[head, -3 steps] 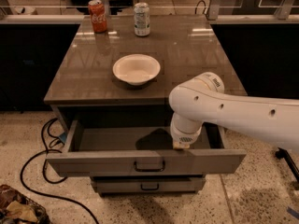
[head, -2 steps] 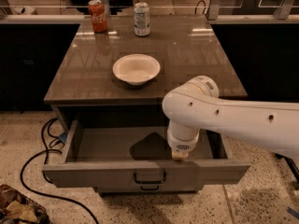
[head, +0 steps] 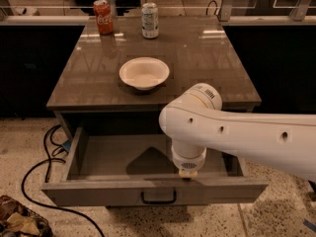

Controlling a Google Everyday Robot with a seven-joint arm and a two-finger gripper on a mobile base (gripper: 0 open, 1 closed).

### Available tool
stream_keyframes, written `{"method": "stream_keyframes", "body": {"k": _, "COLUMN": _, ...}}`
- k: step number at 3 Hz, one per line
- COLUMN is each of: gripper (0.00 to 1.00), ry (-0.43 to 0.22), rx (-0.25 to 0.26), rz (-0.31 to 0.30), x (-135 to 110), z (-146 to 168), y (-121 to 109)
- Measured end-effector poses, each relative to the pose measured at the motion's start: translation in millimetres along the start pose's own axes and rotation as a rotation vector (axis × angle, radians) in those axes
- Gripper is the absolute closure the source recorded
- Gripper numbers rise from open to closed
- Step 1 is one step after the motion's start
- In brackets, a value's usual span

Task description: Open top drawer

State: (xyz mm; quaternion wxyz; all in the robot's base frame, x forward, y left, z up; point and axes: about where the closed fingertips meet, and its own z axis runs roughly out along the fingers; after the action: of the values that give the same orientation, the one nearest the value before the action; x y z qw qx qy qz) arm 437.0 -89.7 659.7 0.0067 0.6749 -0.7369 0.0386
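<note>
Top drawer (head: pixel 98 192) under the table (head: pixel 212 68), pulled well out from the table's front edge. Its long axis runs along that edge, and its flat front and black handle (head: pixel 159 198) face the camera. The grey inside is bare. The gripper (head: pixel 187 174) hangs below the white arm (head: pixel 237 137), just inside the drawer's front wall and right of the handle; whether it is spread or closed cannot be told. At the table's far edge stand a red can (head: pixel 103 17) marked Coca-Cola and a pale can (head: pixel 149 19) whose label is unreadable. A white bowl (head: pixel 144 73) sits mid-table. Compared with one second ago, the drawer is further out and its front now hides the lower drawers.
</note>
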Motion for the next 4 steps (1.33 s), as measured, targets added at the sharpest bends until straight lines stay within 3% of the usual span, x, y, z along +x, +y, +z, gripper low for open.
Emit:
{"method": "stream_keyframes", "body": {"k": 3, "gripper": 0.05, "ry": 0.003, "rx": 0.006, "rz": 0.003, "x": 3.3, "z": -2.4, "y": 0.8}}
{"method": "stream_keyframes", "body": {"k": 4, "gripper": 0.00, "ry": 0.004, "rx": 0.008, "rz": 0.004, "x": 4.1, "z": -3.1, "y": 1.1}}
